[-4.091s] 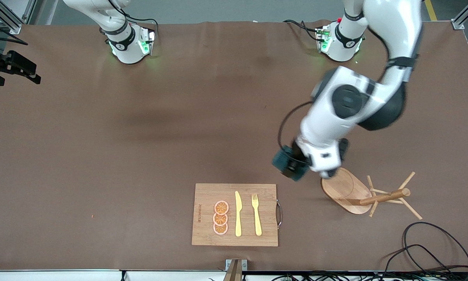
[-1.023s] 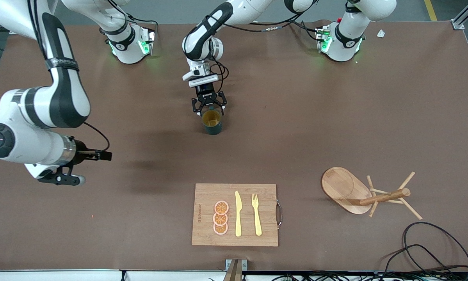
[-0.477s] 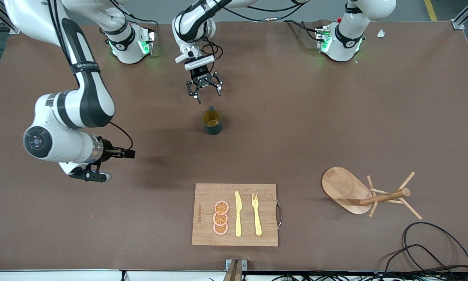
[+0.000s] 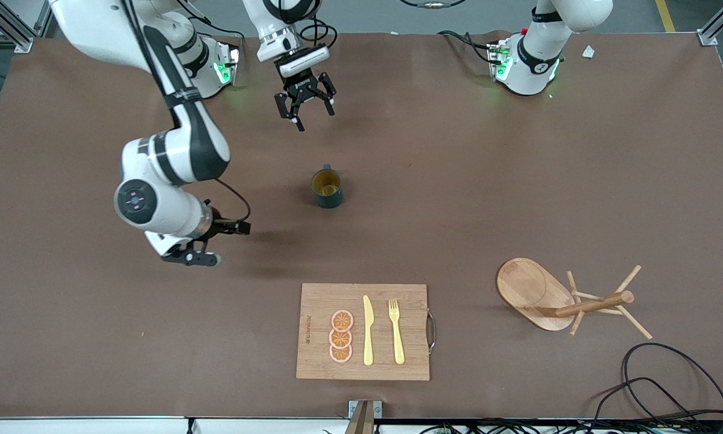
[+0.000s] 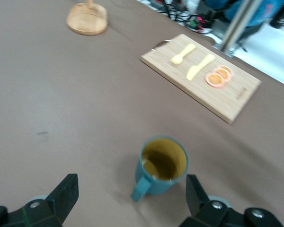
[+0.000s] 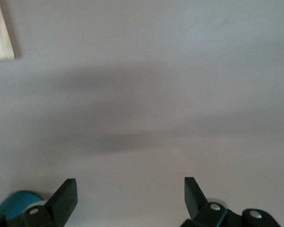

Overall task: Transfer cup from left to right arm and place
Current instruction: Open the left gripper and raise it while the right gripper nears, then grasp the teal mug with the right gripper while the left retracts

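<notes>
The left gripper (image 4: 306,110) hung in the air over bare table toward the robots' bases, its fingers (image 5: 66,194) spread wide with nothing between them. The cup (image 4: 327,187) stood upright on the table (image 4: 518,181), nearer the front camera than that gripper and well apart from it, its yellow inside showing and its small handle turned toward the bases. Set down in the middle, it looked placed so either arm could reach it.

The right gripper (image 4: 191,258) hovered low, beside the cup toward the right arm's end of the table, fingers (image 6: 64,198) open and empty; I judged it was lining up for the pickup.

Nearer the camera lay a cutting board (image 4: 362,331) with orange slices (image 4: 340,336), a knife (image 4: 368,331) and a fork (image 4: 396,331). A wooden mug rack (image 4: 569,301) stood upright toward the left arm's end.
</notes>
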`<state>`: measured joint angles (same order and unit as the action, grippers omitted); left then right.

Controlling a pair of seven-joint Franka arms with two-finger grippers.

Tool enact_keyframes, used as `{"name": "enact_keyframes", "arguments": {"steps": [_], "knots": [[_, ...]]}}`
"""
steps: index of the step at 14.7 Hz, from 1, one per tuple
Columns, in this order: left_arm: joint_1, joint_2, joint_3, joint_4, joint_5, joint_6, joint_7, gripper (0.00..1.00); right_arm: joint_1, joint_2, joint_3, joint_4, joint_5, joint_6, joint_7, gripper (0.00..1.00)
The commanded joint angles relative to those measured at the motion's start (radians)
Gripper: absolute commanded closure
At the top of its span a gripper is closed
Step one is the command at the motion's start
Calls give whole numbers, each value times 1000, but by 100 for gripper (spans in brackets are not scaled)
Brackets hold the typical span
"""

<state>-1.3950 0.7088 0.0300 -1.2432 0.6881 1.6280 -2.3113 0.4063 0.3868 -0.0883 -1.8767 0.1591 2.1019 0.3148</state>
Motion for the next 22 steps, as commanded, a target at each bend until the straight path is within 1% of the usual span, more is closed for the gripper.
{"name": "enact_keyframes", "arguments": {"steps": [1,2,4,7,11,15,17,18,19,20,21,22], "knots": [[74,-109,-5,-94,-68,-11,68,0,51,-65,-4,-103,55,47,21,0],[94,-147,-5,-132,-68,-11,94,0,68,-75,-4,-120,78,67,47,0],[157,-219,-8,-185,-77,-11,162,0,118,-94,-2,-166,80,114,107,0],[269,-294,-9,-194,-156,-8,333,0,198,-109,-2,-199,80,155,210,0],[428,-314,-8,-188,-242,7,469,0,291,-112,-2,-248,80,268,305,0],[647,-351,-9,-182,-346,7,754,0,367,-105,-2,-304,80,404,331,0],[764,-365,-10,-180,-380,13,910,1,388,-101,-2,-326,80,455,333,3],[812,-368,-13,-174,-407,18,1016,1,399,-97,-4,-328,80,466,326,10],[865,-368,-10,-144,-453,18,1103,1,408,-91,-4,-328,77,469,322,22],[922,-370,-12,-119,-487,18,1166,1,413,-89,-4,-326,71,469,313,38],[979,-374,-16,-110,-524,16,1234,1,416,-89,-4,-326,69,469,305,53],[1011,-403,-13,-110,-553,16,1307,1,416,-89,-4,-326,69,469,303,66]]}}
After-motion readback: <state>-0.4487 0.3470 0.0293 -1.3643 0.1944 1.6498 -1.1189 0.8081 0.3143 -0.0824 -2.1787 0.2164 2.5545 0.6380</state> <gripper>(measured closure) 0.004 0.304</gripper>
